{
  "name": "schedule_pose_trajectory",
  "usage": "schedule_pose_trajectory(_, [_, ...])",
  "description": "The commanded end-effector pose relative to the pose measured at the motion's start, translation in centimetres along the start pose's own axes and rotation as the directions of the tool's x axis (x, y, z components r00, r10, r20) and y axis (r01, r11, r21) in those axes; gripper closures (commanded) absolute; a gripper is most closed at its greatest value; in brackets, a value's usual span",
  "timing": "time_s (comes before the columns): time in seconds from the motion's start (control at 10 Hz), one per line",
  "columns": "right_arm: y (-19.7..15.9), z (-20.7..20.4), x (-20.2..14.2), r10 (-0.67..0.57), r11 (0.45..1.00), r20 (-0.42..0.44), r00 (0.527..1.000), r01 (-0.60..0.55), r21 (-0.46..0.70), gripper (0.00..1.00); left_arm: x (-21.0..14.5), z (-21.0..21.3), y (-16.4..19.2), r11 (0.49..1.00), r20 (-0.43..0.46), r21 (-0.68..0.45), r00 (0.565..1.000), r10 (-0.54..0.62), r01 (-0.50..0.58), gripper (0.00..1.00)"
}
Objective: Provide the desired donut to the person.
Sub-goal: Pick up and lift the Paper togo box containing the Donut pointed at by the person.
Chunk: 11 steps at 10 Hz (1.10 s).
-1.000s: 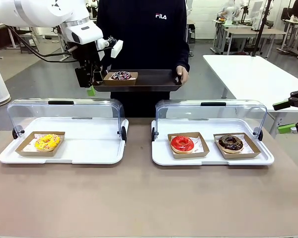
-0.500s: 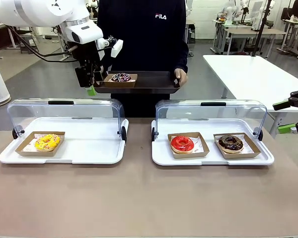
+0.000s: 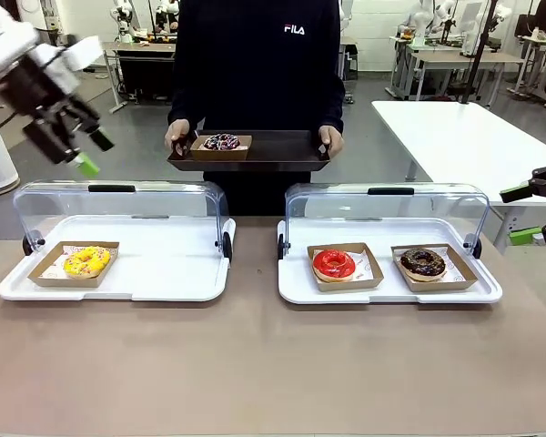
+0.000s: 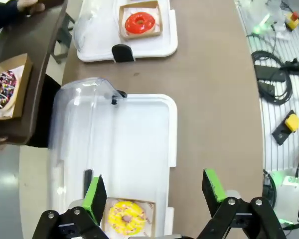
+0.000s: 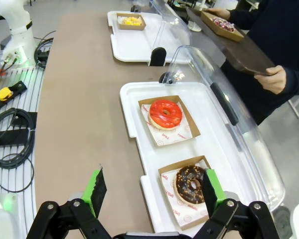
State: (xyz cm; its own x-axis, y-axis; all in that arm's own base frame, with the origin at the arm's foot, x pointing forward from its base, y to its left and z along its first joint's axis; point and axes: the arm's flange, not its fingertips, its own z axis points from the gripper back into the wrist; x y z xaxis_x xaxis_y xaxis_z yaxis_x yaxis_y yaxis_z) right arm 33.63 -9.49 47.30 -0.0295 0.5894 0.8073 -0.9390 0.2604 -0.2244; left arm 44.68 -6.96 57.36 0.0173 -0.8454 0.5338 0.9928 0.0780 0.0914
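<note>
We see the person (image 3: 255, 64) in a dark navy long-sleeved sweatshirt standing at the far side of the matte grey-brown table (image 3: 255, 364). The person holds a flat, dark rectangular serving tray (image 3: 287, 150) with a low raised rim, one hand (image 3: 333, 139) at each short end. Toward the tray's picture-left end sits a shallow brown cardboard boat carrying the dark-glazed ring donut with coloured sprinkles (image 3: 222, 140) — the task's donut is with the person, well apart from both grippers.

The left gripper (image 3: 93, 153) hangs in the air at upper picture left, above and behind the left case and somewhat blurred. Its black fingers with green pads are spread wide, with nothing between them. The right gripper (image 3: 523, 215) hangs above the table's right end, its jaws equally wide and empty.

On the table lie two smooth white plastic trays with rounded corners, each with a clear domed lid tipped back and a black handle strip.

- **Left white tray (image 3: 164, 273):** a yellow-glazed ring donut (image 3: 86, 261) with small sprinkles, in a cardboard boat on printed paper at its left end.
- **Right white tray (image 3: 382, 293):** a glossy red-glazed ring donut (image 3: 333, 264) and a dark chocolate ring donut (image 3: 423, 262) with pale crumbs — side by side, each in its own lined cardboard boat.
</note>
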Motion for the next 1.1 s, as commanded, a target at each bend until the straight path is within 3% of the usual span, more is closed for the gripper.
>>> schedule_pose_trajectory(0.0, [-0.1,-0.3,0.0,0.002,1.0,0.03,1.0,-0.001,-0.006,0.0,-3.7,-0.8,-2.3,0.998,0.123,0.052,0.992,0.02,-0.027,0.0])
schedule_pose_trajectory(0.2, [-0.1,-0.3,0.0,0.002,1.0,0.03,1.0,-0.001,-0.006,0.0,-6.8,-0.3,-4.7,0.993,0.229,0.105,0.973,0.028,-0.054,0.0])
schedule_pose_trajectory(0.6, [-0.1,-0.3,0.0,0.002,1.0,0.03,1.0,-0.001,-0.006,0.0,-10.9,-1.0,-7.1,0.988,0.34,0.08,0.935,0.1,-0.134,0.0])
schedule_pose_trajectory(1.0, [-0.1,-0.3,0.0,0.002,1.0,0.03,1.0,-0.001,-0.006,0.0,-13.5,-1.2,-8.5,0.969,0.323,0.088,0.927,0.193,-0.232,0.0])
